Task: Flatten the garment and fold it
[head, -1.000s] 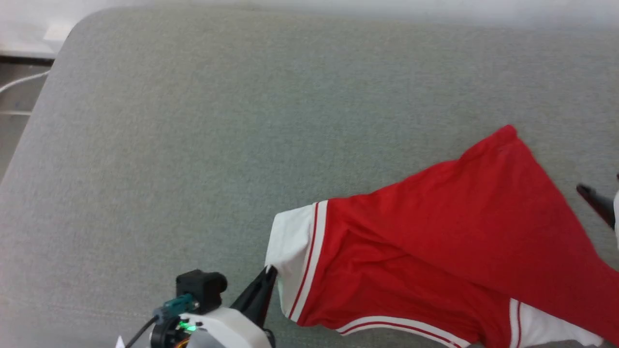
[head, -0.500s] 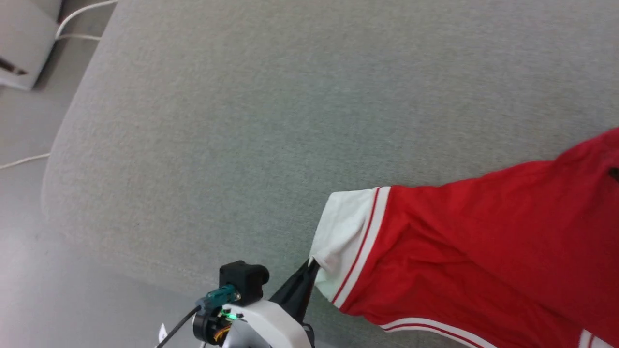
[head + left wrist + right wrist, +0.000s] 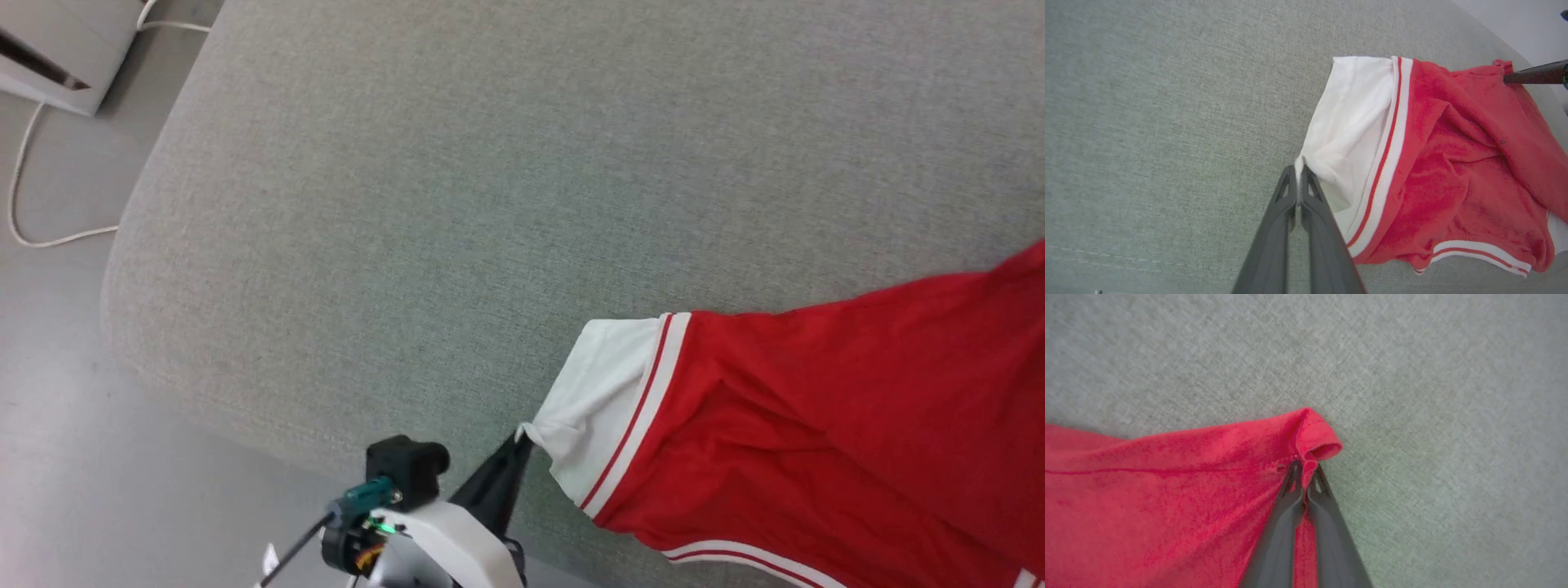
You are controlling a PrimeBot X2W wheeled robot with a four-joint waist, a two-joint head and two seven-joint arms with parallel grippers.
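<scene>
The red garment [image 3: 816, 433] lies across the grey cushion at the lower right of the head view, its white sleeve [image 3: 608, 392] with red-white trim pointing left. My left gripper [image 3: 520, 437] is shut on the sleeve's corner; the left wrist view shows the white cloth [image 3: 1347, 134] pinched between the dark fingers [image 3: 1278, 228]. My right gripper [image 3: 1305, 467] is shut on a rolled red corner [image 3: 1316, 437] of the garment. In the left wrist view the right gripper's dark finger [image 3: 1535, 75] meets that far red corner. The print is hidden.
The grey fabric cushion [image 3: 490, 188] has a rounded edge at the left, with bare floor [image 3: 73, 425] beyond it. A white cable [image 3: 33, 237] and a pale box [image 3: 57, 57] lie on the floor at the upper left.
The head camera has swung left, so the cushion's left edge and floor come into view. My left gripper stays shut on the sleeve corner; the right gripper has left the head view.
</scene>
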